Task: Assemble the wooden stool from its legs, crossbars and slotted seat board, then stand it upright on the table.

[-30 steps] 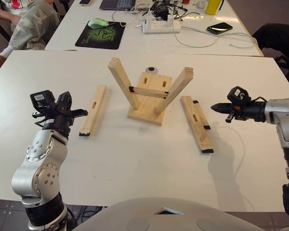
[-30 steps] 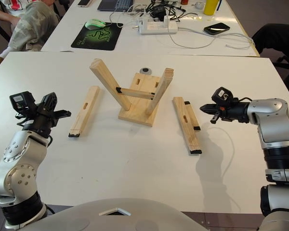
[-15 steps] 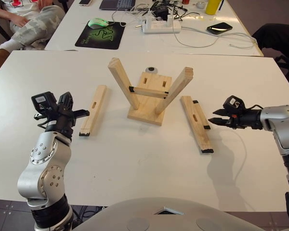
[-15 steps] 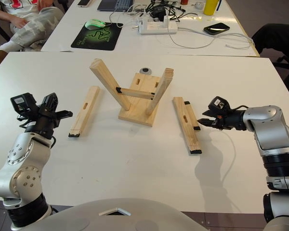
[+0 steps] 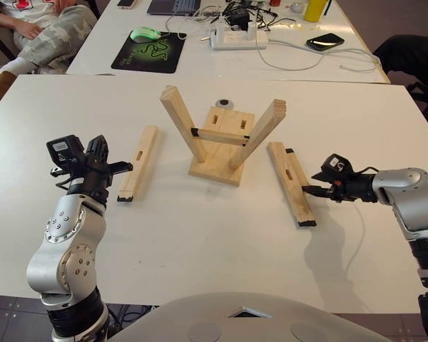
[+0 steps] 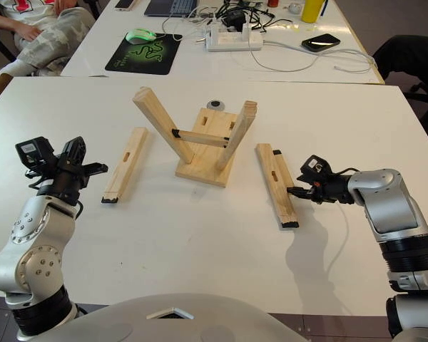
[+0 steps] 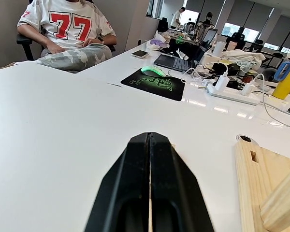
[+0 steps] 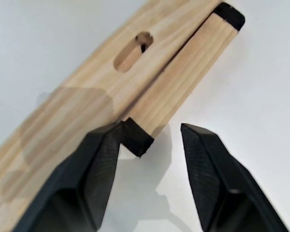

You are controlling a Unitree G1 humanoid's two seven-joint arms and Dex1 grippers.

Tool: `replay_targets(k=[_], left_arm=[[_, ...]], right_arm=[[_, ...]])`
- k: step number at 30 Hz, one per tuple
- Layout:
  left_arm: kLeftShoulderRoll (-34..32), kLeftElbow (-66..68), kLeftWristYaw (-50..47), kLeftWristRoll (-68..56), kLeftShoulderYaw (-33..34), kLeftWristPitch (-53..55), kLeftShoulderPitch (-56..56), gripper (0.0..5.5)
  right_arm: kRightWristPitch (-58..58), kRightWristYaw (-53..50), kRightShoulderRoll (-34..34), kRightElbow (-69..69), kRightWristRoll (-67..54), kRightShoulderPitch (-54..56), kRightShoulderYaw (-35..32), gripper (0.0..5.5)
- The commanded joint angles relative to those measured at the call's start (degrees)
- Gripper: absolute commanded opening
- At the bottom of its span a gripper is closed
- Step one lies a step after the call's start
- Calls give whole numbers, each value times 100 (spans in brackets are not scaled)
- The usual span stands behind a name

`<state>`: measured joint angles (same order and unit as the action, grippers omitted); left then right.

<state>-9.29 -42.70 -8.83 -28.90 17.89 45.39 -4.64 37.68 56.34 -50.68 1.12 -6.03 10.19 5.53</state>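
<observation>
We count one slotted seat board (image 5: 215, 169), lying flat near the middle of the white counter (image 5: 200, 249). Two legs stand in it and splay upward, one leaning left (image 5: 184, 125) and one leaning right (image 5: 258, 134). A single crossbar (image 5: 221, 136) joins them low down.

Two more legs lie loose and flat on the counter, making four in all. One loose leg (image 5: 138, 162) lies to the left of the board, the other (image 5: 294, 196) to the right. A second, shorter crossbar (image 8: 188, 82) with black end caps lies against the right one's outer side.

The right hand (image 8: 152, 133) is spread around the near black end of that loose crossbar. One finger (image 8: 99, 159) is at the cap and the other stands apart from it. The left hand (image 7: 149, 140) has its fingers pressed together, pinching nothing, just beside the near end of the left loose leg.

A small round grommet (image 5: 224, 103) sits in the counter behind the board. Beyond is a second white counter (image 5: 200, 64) with one green-lit mouse (image 5: 145, 33) on a black mat (image 5: 148, 52). It also carries a laptop (image 5: 174, 6), a power strip (image 5: 239, 37) with cables, a phone (image 5: 325, 41) and a yellow bottle (image 5: 316, 9). The left wrist view shows an open office with more desks and windows behind.
</observation>
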Motion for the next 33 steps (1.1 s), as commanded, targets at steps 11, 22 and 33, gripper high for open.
replay_targets(k=[11, 22, 33], left_arm=[[3, 4, 24, 90, -60, 12, 170, 0], [-1, 45, 39, 173, -127, -20, 226, 0], [19, 48, 49, 223, -180, -65, 232, 0]], right_arm=[[22, -502, 299, -111, 205, -33, 269, 224], [-176, -984, 410, -673, 432, 158, 259, 224], [-112, -1021, 402, -852, 435, 181, 272, 210]])
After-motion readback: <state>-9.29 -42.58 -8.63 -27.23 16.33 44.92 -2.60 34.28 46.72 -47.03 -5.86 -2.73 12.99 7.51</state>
